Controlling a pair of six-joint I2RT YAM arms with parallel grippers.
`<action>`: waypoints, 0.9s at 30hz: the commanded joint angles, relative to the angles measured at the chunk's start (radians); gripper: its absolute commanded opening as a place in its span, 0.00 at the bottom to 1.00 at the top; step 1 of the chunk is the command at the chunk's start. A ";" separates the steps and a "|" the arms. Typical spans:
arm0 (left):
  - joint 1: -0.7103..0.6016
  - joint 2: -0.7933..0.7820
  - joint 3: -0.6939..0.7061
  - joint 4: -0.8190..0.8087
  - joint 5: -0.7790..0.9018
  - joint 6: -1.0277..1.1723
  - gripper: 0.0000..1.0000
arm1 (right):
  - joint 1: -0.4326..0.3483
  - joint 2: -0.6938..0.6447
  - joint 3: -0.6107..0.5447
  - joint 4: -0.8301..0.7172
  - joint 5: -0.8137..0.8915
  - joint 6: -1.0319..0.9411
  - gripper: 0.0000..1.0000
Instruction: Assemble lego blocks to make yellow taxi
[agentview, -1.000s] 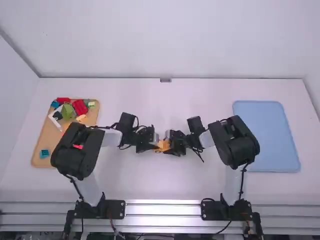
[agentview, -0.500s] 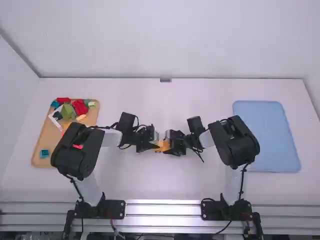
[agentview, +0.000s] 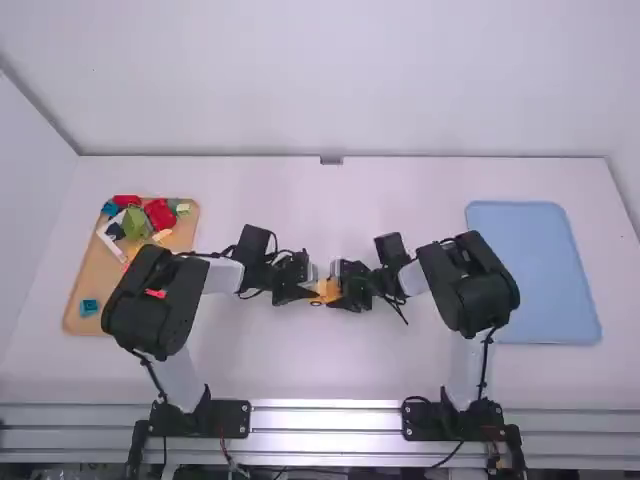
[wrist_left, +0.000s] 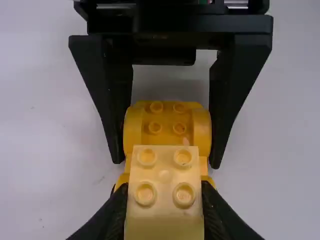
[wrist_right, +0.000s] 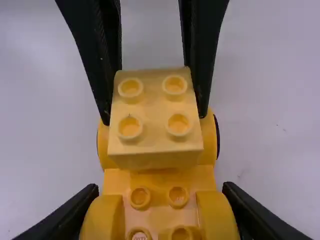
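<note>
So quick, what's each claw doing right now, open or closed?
Left claw: closed on the pale yellow block.
Right claw: closed on the rounded sides of the yellow car piece.

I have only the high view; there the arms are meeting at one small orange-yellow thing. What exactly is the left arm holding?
Observer: The left gripper has its jaws closed on a four-stud pale yellow plastic block.
Operator: And the other one?
Observer: The right gripper has its jaws on both sides of a deeper yellow plastic body.
Operator: Are some studs of this body uncovered?
Observer: Yes, bare studs show between its rounded sides.
</note>
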 joint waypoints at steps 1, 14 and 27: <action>0.003 0.014 -0.007 -0.013 -0.045 -0.011 0.22 | 0.004 -0.022 -0.011 -0.005 -0.005 0.002 0.55; 0.003 0.014 -0.007 -0.013 -0.051 -0.011 0.36 | 0.004 -0.022 -0.011 -0.005 -0.006 0.002 0.55; 0.003 0.014 -0.006 -0.010 -0.051 -0.011 0.48 | 0.004 -0.022 -0.011 -0.005 -0.005 0.002 0.55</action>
